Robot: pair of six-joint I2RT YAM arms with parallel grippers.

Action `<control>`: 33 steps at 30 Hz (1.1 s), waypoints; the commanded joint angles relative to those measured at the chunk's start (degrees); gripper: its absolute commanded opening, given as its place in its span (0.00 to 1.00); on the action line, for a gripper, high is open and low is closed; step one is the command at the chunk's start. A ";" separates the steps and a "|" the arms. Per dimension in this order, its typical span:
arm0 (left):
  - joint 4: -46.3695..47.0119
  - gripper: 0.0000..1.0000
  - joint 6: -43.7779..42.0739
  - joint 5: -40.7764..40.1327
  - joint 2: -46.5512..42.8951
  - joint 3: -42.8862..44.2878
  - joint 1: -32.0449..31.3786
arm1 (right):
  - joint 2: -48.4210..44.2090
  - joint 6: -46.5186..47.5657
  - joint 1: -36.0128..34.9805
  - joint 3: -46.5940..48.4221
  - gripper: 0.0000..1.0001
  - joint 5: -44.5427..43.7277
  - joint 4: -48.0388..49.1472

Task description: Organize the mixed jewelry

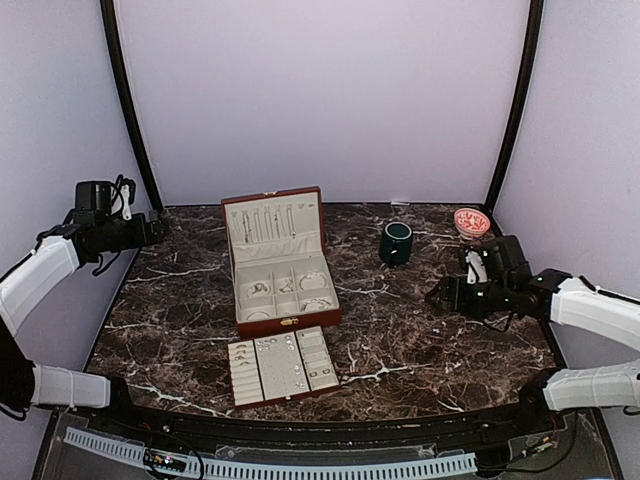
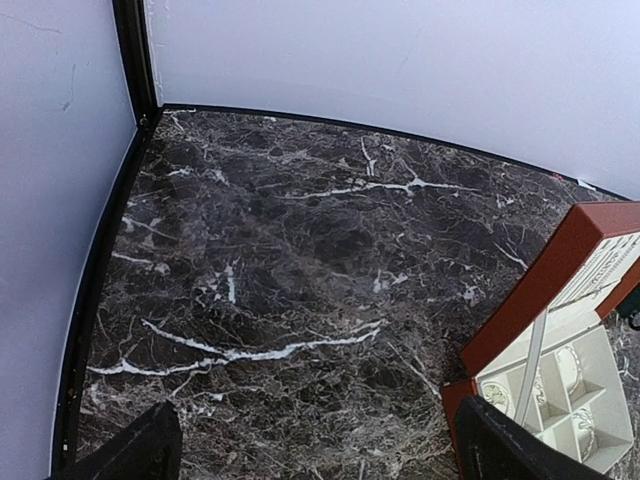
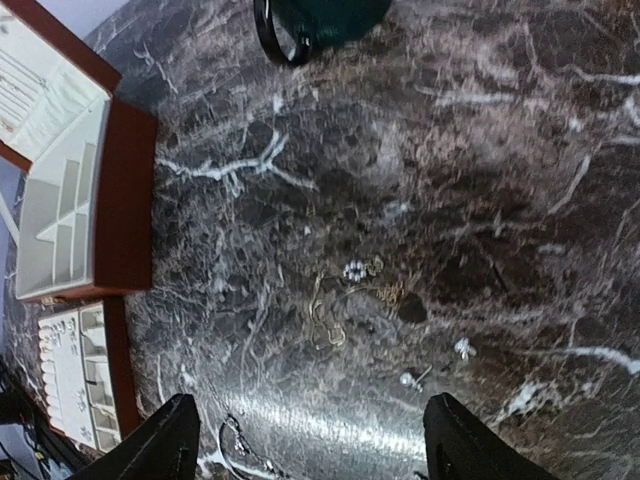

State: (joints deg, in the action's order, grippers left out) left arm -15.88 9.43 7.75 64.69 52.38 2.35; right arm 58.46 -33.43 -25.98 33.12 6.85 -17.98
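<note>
Loose pieces of the mixed jewelry lie on the dark marble in the right wrist view: a thin gold chain (image 3: 335, 310), a small flower piece (image 3: 354, 269), a stud (image 3: 463, 348) and a pin (image 3: 412, 378). My right gripper (image 3: 310, 440) hovers open above them with nothing between its fingers; it sits at the table's right (image 1: 440, 295). The reddish-brown box (image 1: 280, 265) stands open mid-table, small silvery pieces in its cream compartments. Its lift-out tray (image 1: 283, 365) lies in front, holding more pieces. My left gripper (image 1: 160, 228) is open at the far left over bare marble (image 2: 320, 450).
A dark green mug (image 1: 396, 242) stands right of the box; its handle shows at the top of the right wrist view (image 3: 320, 25). A small pink bowl (image 1: 471, 221) sits in the back right corner. White walls close in the table on three sides.
</note>
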 commanded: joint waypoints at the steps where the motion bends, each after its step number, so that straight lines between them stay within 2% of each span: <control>1: 0.58 0.97 -3.72 -2.82 0.04 0.09 0.09 | 1.67 -5.30 -6.34 -2.15 0.72 -5.14 -3.87; 6: -1.07 0.97 -5.25 -6.48 -1.29 -0.96 0.09 | 7.71 -1.23 -14.55 -2.01 0.53 -3.61 -0.78; 15: 0.26 0.96 -2.46 -3.12 -3.39 -1.70 0.09 | 19.11 7.67 -27.53 3.89 0.34 -3.53 0.38; 22: 0.22 0.95 -2.14 -2.57 -3.35 -1.49 0.07 | 23.31 10.06 -32.68 6.14 0.29 -6.40 -0.89; 26: 0.15 0.95 -2.22 -1.77 -3.66 -1.49 0.05 | 25.32 10.70 -34.36 7.55 0.21 -7.51 -1.13; 33: 0.13 0.95 -2.26 -1.68 -4.25 -1.53 0.07 | 28.51 11.01 -36.89 8.51 0.17 -11.23 -3.19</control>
State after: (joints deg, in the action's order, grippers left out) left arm -16.19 6.87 5.37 62.17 51.53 2.35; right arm 85.27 -23.00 -61.52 40.10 -1.08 -19.68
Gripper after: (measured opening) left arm 0.947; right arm 0.172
